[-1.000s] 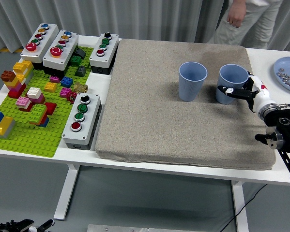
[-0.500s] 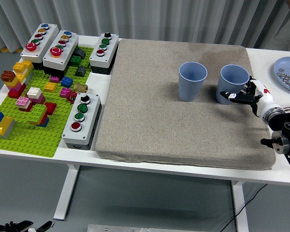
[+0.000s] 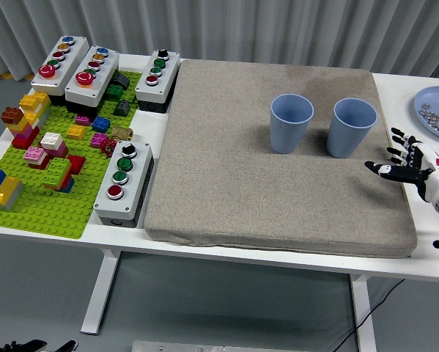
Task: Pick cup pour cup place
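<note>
Two light blue cups stand upright on the beige mat (image 3: 226, 183): the left cup (image 3: 290, 123) and the right cup (image 3: 351, 127), side by side and apart. My right hand (image 3: 404, 163) is at the mat's right edge, below and to the right of the right cup. Its fingers are spread and hold nothing, and it does not touch the cup. The left arm is out of sight but for the fingertips at the bottom left edge.
A green brick baseplate (image 3: 50, 198) with several coloured bricks fills the left side. Several grey button boxes (image 3: 122, 183) stand around it. A blue plate (image 3: 435, 110) with small items sits at the far right edge.
My right hand has let go of the right cup and drawn back to the right and toward the near edge. The person at the far side has left the picture.
</note>
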You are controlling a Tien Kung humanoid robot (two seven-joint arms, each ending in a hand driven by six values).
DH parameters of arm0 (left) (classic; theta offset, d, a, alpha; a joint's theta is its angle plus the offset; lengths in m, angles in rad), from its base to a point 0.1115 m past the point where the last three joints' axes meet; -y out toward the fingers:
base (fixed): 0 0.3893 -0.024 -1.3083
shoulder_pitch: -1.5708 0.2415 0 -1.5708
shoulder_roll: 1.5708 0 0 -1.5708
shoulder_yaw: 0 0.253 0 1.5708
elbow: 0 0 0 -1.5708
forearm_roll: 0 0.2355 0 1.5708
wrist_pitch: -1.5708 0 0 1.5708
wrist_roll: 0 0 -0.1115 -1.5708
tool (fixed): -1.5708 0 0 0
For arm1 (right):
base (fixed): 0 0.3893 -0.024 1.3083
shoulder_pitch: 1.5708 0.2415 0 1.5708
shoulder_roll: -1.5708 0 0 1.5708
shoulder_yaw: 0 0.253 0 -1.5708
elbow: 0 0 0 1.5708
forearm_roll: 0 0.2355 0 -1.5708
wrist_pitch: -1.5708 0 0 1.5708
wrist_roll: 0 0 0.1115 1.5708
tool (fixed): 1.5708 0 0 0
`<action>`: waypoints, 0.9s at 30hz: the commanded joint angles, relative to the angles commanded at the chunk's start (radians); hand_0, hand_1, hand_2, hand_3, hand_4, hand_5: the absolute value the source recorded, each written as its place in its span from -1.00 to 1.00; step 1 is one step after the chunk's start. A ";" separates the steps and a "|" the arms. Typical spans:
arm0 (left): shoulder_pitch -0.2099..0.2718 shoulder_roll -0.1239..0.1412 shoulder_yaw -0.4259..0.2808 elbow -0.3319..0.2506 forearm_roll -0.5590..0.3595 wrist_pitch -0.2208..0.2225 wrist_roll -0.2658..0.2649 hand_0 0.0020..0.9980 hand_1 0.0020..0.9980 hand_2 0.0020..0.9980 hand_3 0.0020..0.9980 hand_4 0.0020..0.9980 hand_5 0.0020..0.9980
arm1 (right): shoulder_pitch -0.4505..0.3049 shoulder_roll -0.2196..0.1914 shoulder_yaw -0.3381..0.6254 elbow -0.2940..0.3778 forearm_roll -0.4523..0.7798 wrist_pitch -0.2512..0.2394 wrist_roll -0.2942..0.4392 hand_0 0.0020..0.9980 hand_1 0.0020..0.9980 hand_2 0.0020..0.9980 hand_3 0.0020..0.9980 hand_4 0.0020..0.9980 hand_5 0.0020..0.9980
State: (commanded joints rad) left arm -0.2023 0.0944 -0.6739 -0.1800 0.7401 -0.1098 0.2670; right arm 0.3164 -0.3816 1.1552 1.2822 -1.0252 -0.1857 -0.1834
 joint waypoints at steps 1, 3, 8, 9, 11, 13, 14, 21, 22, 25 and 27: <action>0.000 0.001 -0.003 0.000 0.005 -0.001 0.001 0.55 0.53 0.64 0.37 0.02 1.00 | -0.018 0.002 0.026 0.026 -0.014 0.003 -0.008 0.92 0.84 1.00 0.94 0.79 -0.71; 0.000 0.002 -0.006 0.000 0.009 -0.001 0.001 0.55 0.53 0.64 0.37 0.02 1.00 | -0.033 0.003 0.050 0.050 -0.023 0.005 -0.013 0.92 0.84 1.00 0.94 0.79 -0.71; -0.002 0.003 -0.018 0.000 0.025 -0.002 0.002 0.55 0.53 0.64 0.37 0.02 1.00 | -0.057 0.002 0.092 0.109 -0.029 0.000 -0.019 0.91 0.84 1.00 0.93 0.78 -0.70; -0.003 0.003 -0.019 0.000 0.027 -0.002 0.003 0.55 0.53 0.64 0.37 0.02 1.00 | -0.055 0.003 0.093 0.111 -0.028 -0.002 -0.019 0.91 0.84 1.00 0.93 0.78 -0.70; -0.006 0.003 -0.017 0.000 0.025 -0.002 0.002 0.55 0.53 0.64 0.37 0.02 1.00 | -0.046 0.005 0.096 0.113 -0.026 -0.004 -0.019 0.91 0.84 1.00 0.93 0.78 -0.70; -0.008 0.003 -0.015 0.000 0.020 -0.001 0.001 0.55 0.53 0.64 0.37 0.02 1.00 | -0.029 0.009 0.099 0.105 -0.019 -0.010 -0.017 0.91 0.84 0.98 0.91 0.77 -0.70; -0.010 0.003 -0.013 0.000 0.018 -0.001 0.001 0.55 0.53 0.64 0.37 0.02 1.00 | -0.010 0.013 0.100 0.093 -0.012 -0.022 -0.014 0.91 0.84 0.98 0.91 0.77 -0.70; -0.019 0.005 -0.004 0.000 0.012 -0.002 0.002 0.55 0.53 0.64 0.36 0.02 1.00 | 0.139 0.017 0.121 0.024 0.031 -0.060 0.011 0.91 0.79 0.92 0.84 0.78 -0.68; -0.021 0.005 -0.003 0.000 0.011 -0.002 0.002 0.55 0.53 0.64 0.36 0.02 1.00 | 0.173 0.013 0.123 0.004 0.040 -0.065 0.014 0.91 0.79 0.92 0.84 0.78 -0.68; -0.024 0.007 0.004 0.000 0.005 -0.002 0.002 0.55 0.53 0.64 0.36 0.02 1.00 | 0.237 0.011 0.126 -0.033 0.076 -0.088 0.037 0.89 0.74 0.86 0.79 0.77 -0.65; -0.025 0.008 0.006 0.000 0.003 -0.002 0.002 0.55 0.53 0.64 0.36 0.02 1.00 | 0.277 0.015 0.131 -0.060 0.129 -0.108 0.066 0.89 0.74 0.86 0.79 0.77 -0.65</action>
State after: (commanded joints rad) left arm -0.2272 0.1022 -0.6676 -0.1800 0.7429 -0.1122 0.2689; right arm 0.5934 -0.3663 1.2865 1.2217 -0.8964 -0.2940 -0.1177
